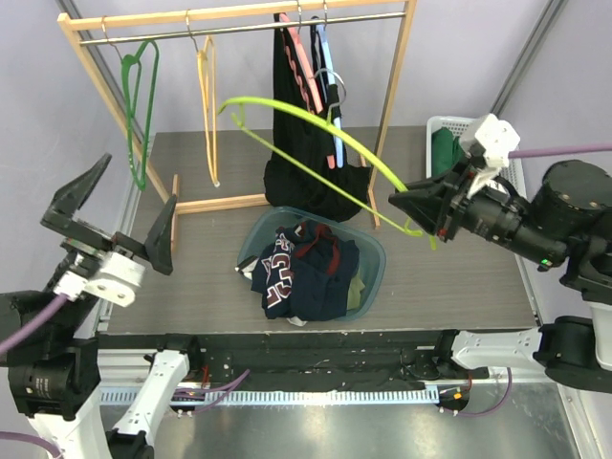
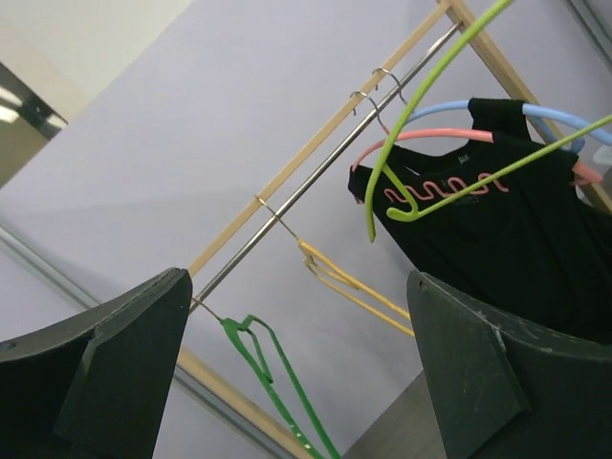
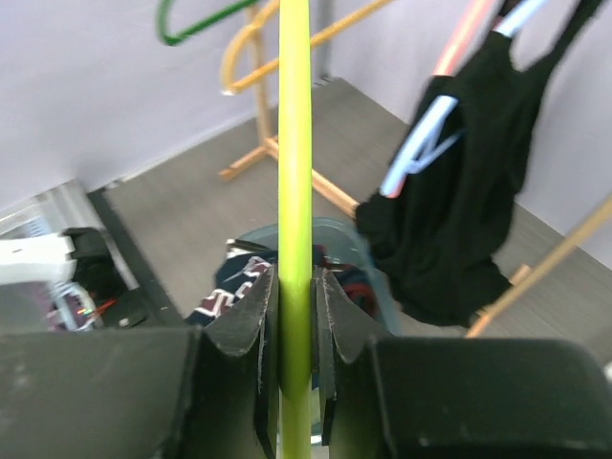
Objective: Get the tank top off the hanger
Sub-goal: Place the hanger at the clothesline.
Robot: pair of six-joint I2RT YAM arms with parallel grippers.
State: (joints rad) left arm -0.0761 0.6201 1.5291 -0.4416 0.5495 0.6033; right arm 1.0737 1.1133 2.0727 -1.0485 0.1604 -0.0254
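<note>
The right gripper (image 1: 408,212) is clenching the lower end of a lime-green hanger (image 1: 316,129), its jaws pressing flat against the thin plastic on both sides, as the right wrist view makes plain. The hanger is hanging bare in the air, sloping up and to the left with its hook pointing toward the clothes rack (image 1: 239,14). The tank top (image 1: 296,277), navy with red and white lettering, is lying crumpled in the round teal basket (image 1: 378,253) on the table (image 1: 201,277), directly below the hanger and apart from it. The left gripper (image 1: 139,182) is hovering at the table's left edge, its jaws standing spread wide and gripping nothing. On the rack, a black garment (image 1: 296,143) is hanging from pink and blue hangers, while a green hanger (image 1: 139,105) and a yellow hanger (image 1: 208,105) are dangling unused.
</note>
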